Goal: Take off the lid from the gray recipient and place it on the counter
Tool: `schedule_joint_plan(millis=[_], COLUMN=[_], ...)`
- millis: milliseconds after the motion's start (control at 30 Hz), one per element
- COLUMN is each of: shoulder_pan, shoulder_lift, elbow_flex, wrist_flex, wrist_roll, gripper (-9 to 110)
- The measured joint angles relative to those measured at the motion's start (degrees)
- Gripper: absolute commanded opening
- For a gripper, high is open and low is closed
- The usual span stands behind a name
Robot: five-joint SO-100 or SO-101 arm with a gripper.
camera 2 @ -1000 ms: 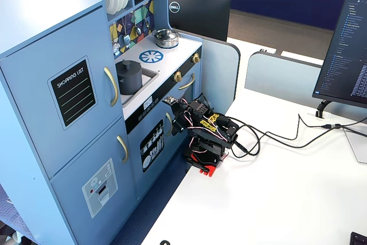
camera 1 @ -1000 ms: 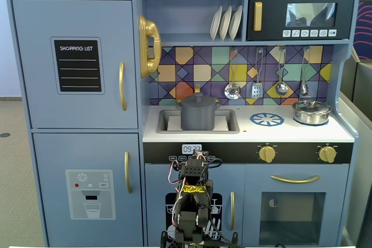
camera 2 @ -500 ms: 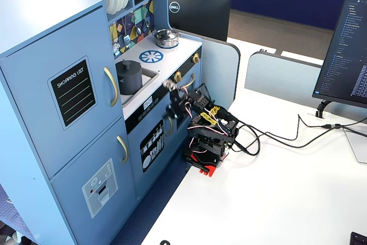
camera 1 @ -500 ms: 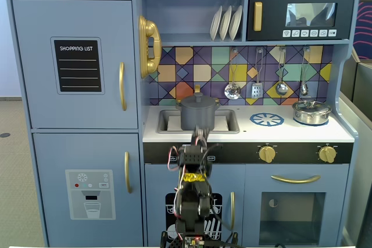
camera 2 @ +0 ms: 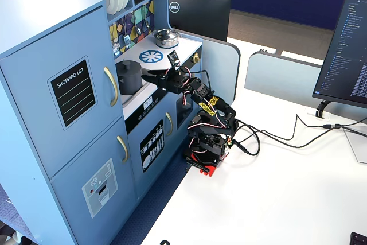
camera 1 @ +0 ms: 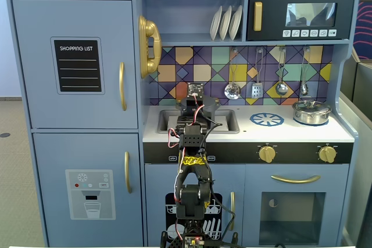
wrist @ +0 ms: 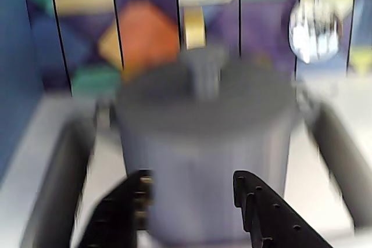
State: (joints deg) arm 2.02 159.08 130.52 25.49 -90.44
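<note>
The gray recipient (wrist: 203, 161) stands in the sink cut-out, close in front of the wrist camera and blurred. The lid (wrist: 168, 100) sits flat on it, its small knob upright in the middle. My gripper (wrist: 192, 201) is open and empty. Its two black fingers (wrist: 261, 207) are low in front of the pot's wall, below the lid. In a fixed view the pot (camera 2: 129, 80) with its lid (camera 2: 128, 65) is at the counter's (camera 2: 172, 53) left end, and the gripper (camera 2: 148, 76) reaches it from the right. In the front fixed view the arm hides most of the pot.
A shiny silver pot (camera 1: 311, 111) stands at the counter's right end, beside the blue burner print (camera 1: 267, 119). Utensils (camera 1: 257, 90) hang on the tiled back wall. The sink's dark rims (wrist: 58, 172) flank the pot. The cabinet wall (camera 2: 86, 55) is close on its left.
</note>
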Motion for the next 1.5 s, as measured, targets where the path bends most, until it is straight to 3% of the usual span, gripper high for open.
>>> schedule_joint_plan(millis=[500, 1333, 1500], shoulder_pan=[0.0, 1.2, 1.2], shoulder_lift=[-15.2, -38.1, -41.3], elbow_flex=[-3.8, -19.4, -21.3], wrist_flex=[-16.9, -18.5, -19.8], wrist_roll=[-0.3, -0.3, -0.3], gripper=[13, 11, 0])
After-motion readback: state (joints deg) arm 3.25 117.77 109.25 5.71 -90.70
